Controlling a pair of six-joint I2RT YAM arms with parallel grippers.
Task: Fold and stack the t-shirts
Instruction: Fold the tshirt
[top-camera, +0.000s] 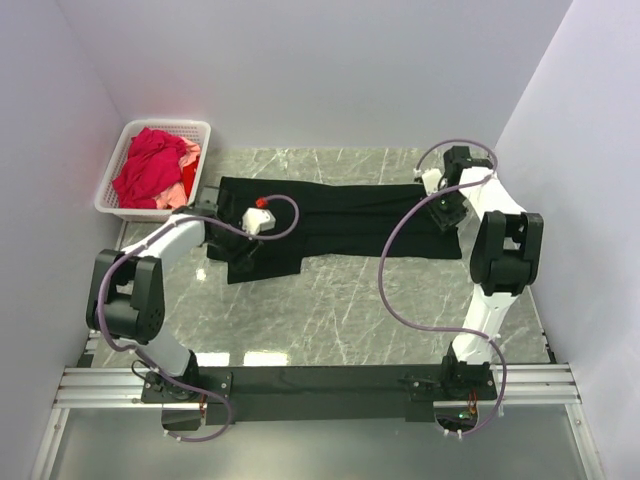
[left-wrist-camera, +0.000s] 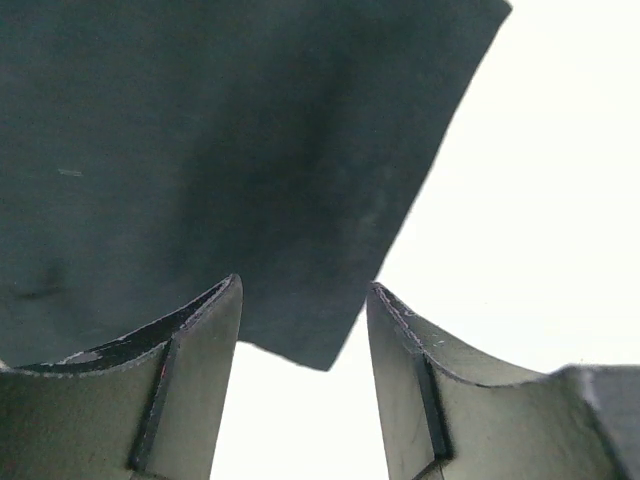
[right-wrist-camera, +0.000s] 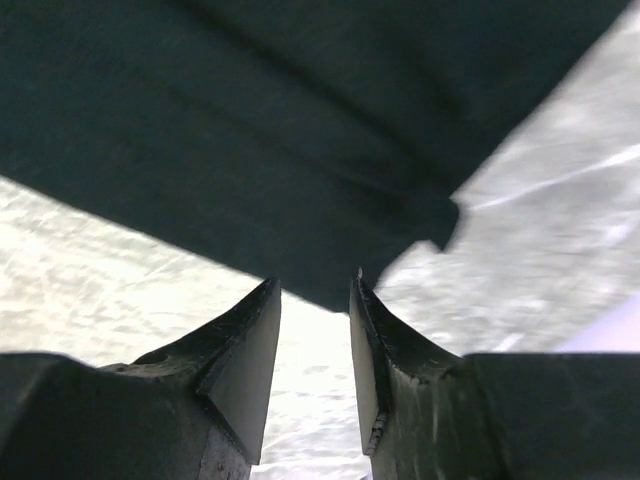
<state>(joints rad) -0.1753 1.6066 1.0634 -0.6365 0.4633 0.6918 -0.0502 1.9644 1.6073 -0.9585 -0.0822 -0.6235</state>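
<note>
A large black t-shirt (top-camera: 340, 215) lies spread across the marble table as a long band, with a flap hanging toward the near left. My left gripper (top-camera: 243, 258) hovers over that flap. In the left wrist view its jaws (left-wrist-camera: 303, 287) stand open with nothing between them, and a corner of the black t-shirt (left-wrist-camera: 220, 170) lies just ahead of the fingertips. My right gripper (top-camera: 442, 215) is at the shirt's right end. The right wrist view shows it (right-wrist-camera: 313, 282) open too, with nothing between its fingers and the cloth's edge (right-wrist-camera: 300, 150) right beyond them. A crimson t-shirt (top-camera: 150, 165) and a salmon pink one (top-camera: 178, 192) are bunched in the basket.
The white lattice basket (top-camera: 112, 185) stands at the back left corner against the walls. Bare marble table (top-camera: 340, 310) stretches between the shirt and the arms' base rail (top-camera: 320, 385). Purple cables loop off both wrists. Walls close in on left, back and right.
</note>
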